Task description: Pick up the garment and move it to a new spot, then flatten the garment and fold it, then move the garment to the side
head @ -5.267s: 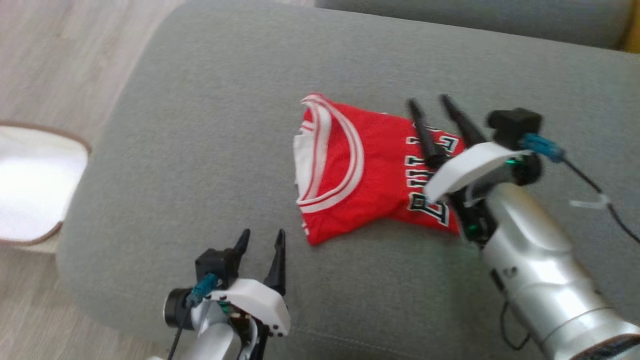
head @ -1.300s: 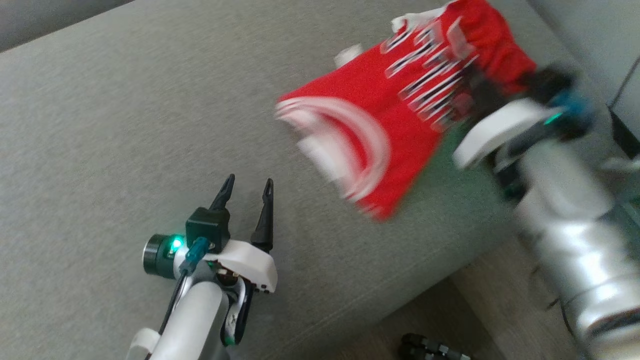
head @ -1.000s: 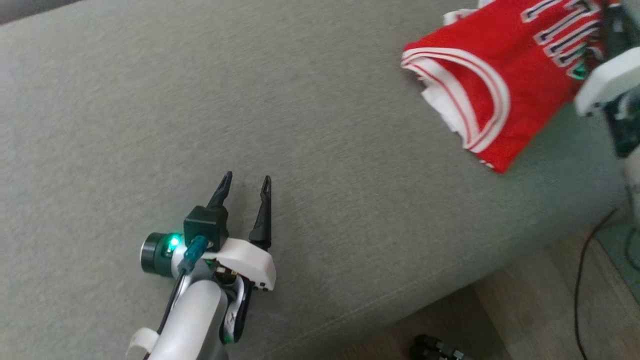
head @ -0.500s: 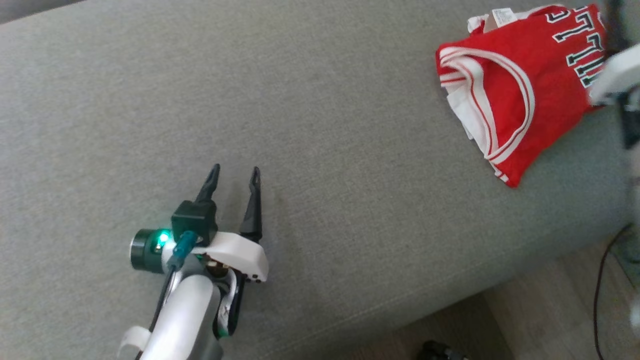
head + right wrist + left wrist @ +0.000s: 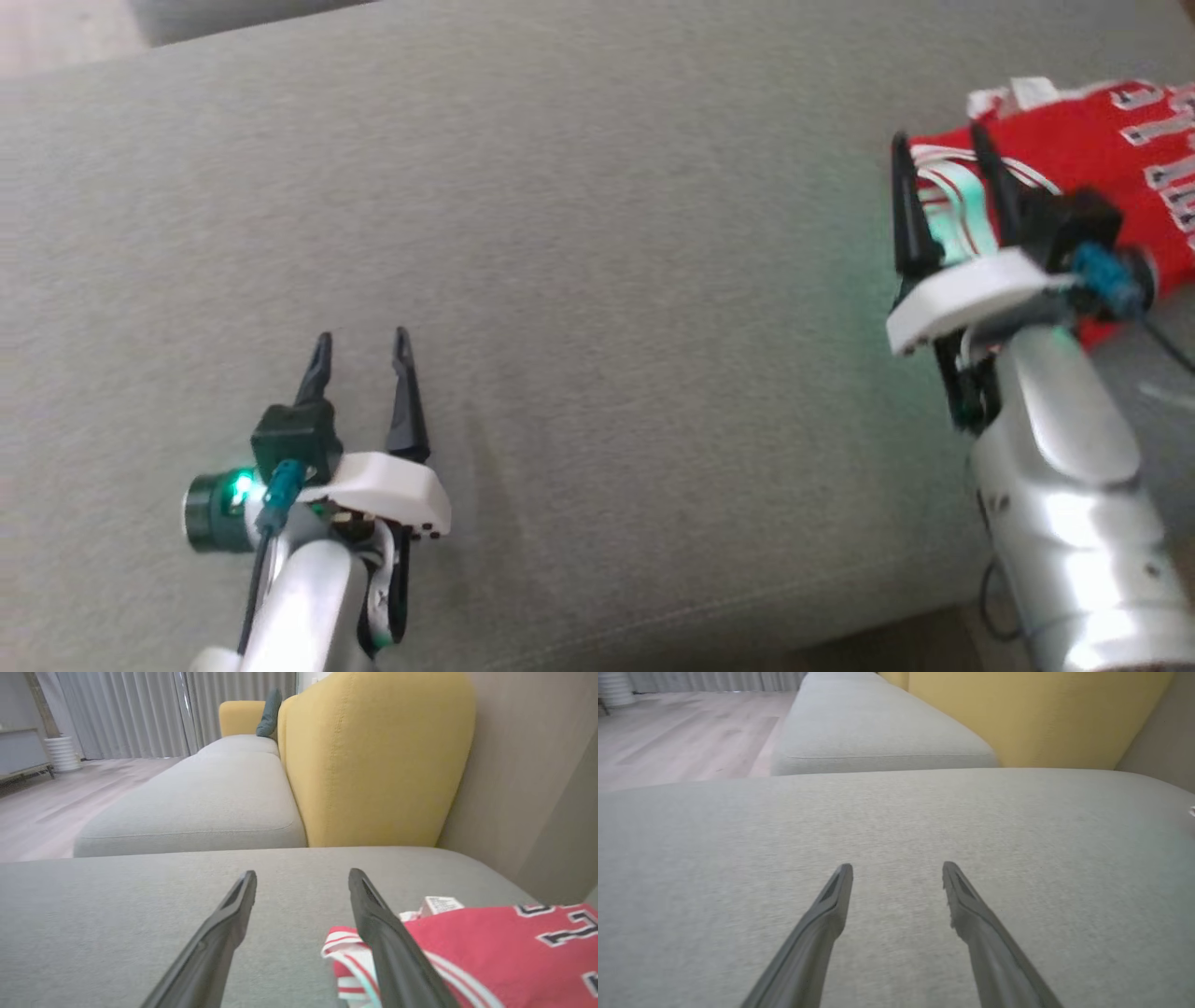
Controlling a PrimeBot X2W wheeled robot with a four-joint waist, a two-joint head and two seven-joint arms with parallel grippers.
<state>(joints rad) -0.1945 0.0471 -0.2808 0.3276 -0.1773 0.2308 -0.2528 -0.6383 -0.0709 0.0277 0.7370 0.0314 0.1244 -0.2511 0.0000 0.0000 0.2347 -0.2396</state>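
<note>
The garment (image 5: 1102, 149), a red jersey with white trim, lies in a compact, folded-looking bundle on the grey cushion (image 5: 597, 233). The right gripper (image 5: 937, 138) stands at the garment's striped edge, jaws spread wide with nothing between them. In the right wrist view one of its fingers (image 5: 382, 933) crosses in front of the trim, and it is hard to tell whether it brushes the cloth or hovers just above it. The left gripper (image 5: 362, 336) is well apart from the garment, also wide and empty, low over bare cushion.

Judged from this, the garment lies set down off to the side, and the step in hand is getting the right arm clear of it. To do that well, lift straight up from the garment before any sideways travel, so a finger cannot hook the looped trim or the white label (image 5: 439, 904) and drag the fold open. Hold the jaws wide while leaving. The jersey fabric looks thin and slippery, so even a light catch would likely shift the layers. The left arm need not go near the garment
</note>
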